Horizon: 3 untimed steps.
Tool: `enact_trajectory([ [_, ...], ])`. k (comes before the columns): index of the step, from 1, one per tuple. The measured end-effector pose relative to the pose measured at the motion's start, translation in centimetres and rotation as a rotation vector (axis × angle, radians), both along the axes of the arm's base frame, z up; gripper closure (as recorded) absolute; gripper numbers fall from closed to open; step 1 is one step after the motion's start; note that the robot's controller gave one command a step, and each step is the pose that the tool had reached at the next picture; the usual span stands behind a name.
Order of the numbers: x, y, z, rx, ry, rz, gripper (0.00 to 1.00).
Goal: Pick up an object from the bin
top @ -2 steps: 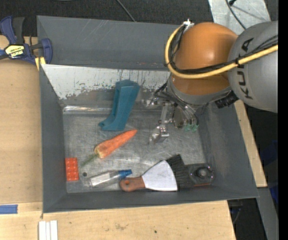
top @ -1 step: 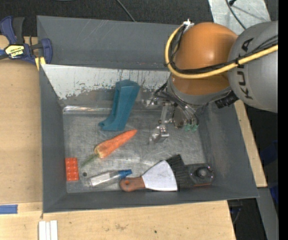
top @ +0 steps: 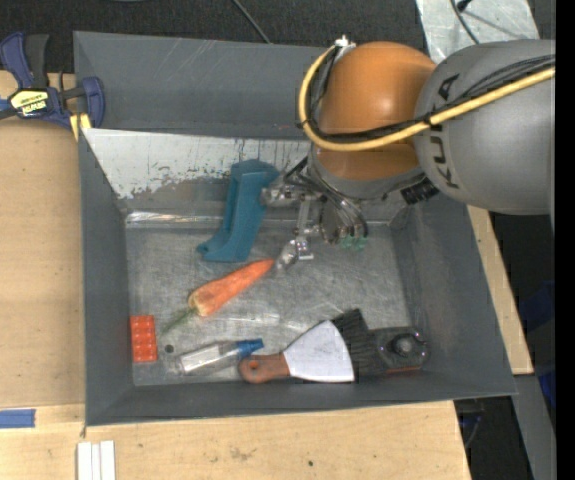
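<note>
Orange tapered carrot [top: 229, 286] lay mid-floor in the grey metal bin [top: 107, 298], pointed tip up-right, green stem end down-left. Your gripper [top: 297, 250] hung just at that tip, to the right of both it and the blue curved plastic piece [top: 237, 218] lying near the back wall. Gripper opening: you couldn't tell from this angle. Along the front you had a small orange-red studded brick [top: 143, 339] at left, then a clear pen with blue cap [top: 215, 354], a brush with brown handle [top: 305, 358], whitish metal middle and black bristles, and a black round-knobbed part [top: 404, 348] at right.
</note>
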<state>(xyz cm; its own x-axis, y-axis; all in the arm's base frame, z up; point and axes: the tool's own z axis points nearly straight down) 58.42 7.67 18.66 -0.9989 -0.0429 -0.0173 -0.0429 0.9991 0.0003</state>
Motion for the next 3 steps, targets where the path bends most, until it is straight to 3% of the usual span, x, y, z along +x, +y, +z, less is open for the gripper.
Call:
enact_trajectory([
  [1,-2.5,-1.3,-10.9,0.003,0.009,-0.005,1.0],
  [2,-2.5,-1.3,-10.9,0.003,0.009,-0.005,1.0],
  [3,-6.5,-6.4,8.9,-0.002,0.018,0.162,1.0],
])
